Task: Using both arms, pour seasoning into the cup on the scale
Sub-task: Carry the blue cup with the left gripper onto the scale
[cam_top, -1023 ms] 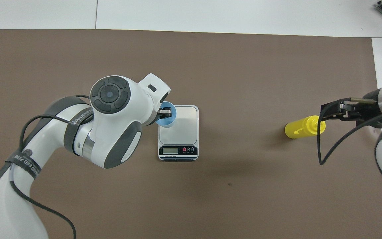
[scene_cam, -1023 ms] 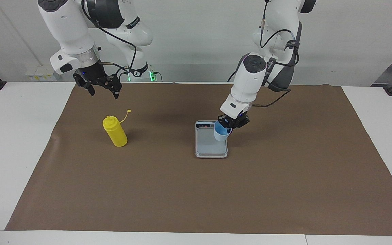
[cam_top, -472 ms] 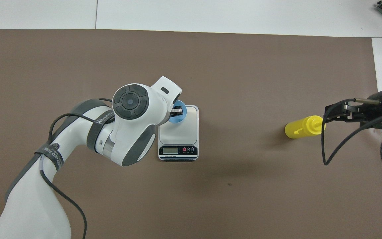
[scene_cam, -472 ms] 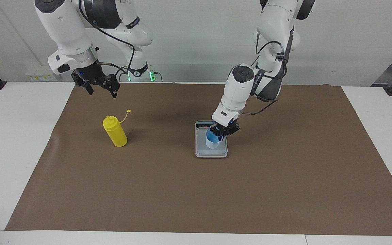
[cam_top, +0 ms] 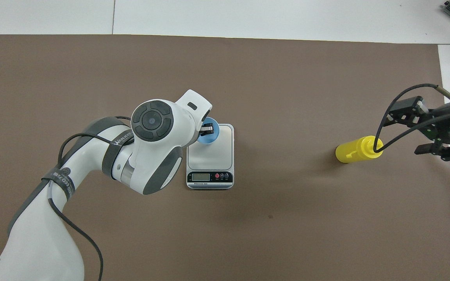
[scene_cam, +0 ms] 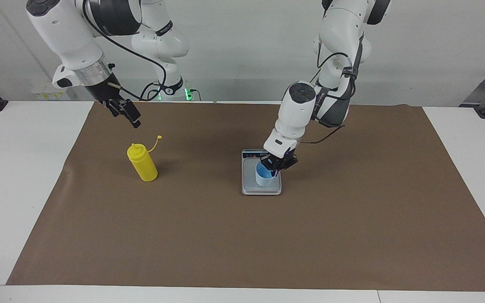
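**Cup on the scale**

The small light blue plastic cup [scene_cam: 264, 176] stands on the flat silver-grey digital scale [scene_cam: 251, 187], left end effector [scene_cam: 277, 165] clenched on its rim. The yellow plastic squeeze bottle [scene_cam: 142, 162] stands upright toward the right arm's end of the worktop [scene_cam: 225, 244], right end effector [scene_cam: 124, 112] released above.

- Paper mat [scene_cam: 242, 235] covers most of tabletop [scene_cam: 23, 176]; bare strips at both ends.
- Scale [scene_cam: 247, 188] on mat, approx. mid-table, display strip twd robots.
- Cup [scene_cam: 263, 178] upright on scale plate, midway between its left and right sides, farther from robots than display.
- Left gripper [scene_cam: 277, 165] right at cup rim.
- Seasoning [scene_cam: 142, 163] upright on mat, well apart from scale, twd right arm's end.
- Tethered cap [scene_cam: 159, 137] sticks up beside nozzle, robots' side.
- Right gripper [scene_cam: 125, 112] up in air, over mat edge near seasoning.
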Robot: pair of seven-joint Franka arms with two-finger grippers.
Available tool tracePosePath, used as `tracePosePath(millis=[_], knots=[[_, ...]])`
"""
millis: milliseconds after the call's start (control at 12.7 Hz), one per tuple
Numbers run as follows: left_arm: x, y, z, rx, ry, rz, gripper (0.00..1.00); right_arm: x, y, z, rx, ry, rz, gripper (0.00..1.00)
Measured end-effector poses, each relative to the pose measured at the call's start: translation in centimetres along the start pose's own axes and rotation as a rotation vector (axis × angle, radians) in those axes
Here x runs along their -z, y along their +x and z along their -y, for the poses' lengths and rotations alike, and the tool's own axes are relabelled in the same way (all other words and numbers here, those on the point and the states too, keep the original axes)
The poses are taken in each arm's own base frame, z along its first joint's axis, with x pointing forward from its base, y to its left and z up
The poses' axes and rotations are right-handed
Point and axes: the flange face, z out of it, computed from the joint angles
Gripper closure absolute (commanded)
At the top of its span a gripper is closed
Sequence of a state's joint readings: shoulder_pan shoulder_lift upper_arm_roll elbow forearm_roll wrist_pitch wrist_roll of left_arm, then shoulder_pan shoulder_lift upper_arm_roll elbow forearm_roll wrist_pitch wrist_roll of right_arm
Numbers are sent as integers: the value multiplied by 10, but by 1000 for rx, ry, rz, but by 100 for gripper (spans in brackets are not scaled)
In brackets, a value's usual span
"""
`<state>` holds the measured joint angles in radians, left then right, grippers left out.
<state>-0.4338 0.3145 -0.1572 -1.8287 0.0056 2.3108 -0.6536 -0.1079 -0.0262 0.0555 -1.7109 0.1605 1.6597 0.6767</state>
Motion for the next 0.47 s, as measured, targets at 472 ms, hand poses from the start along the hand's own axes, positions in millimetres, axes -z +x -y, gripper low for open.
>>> tracePosePath(millis=[472], knots=[[6, 5, 9, 2, 16, -6, 0, -63, 119, -51, -261, -30, 193, 0]])
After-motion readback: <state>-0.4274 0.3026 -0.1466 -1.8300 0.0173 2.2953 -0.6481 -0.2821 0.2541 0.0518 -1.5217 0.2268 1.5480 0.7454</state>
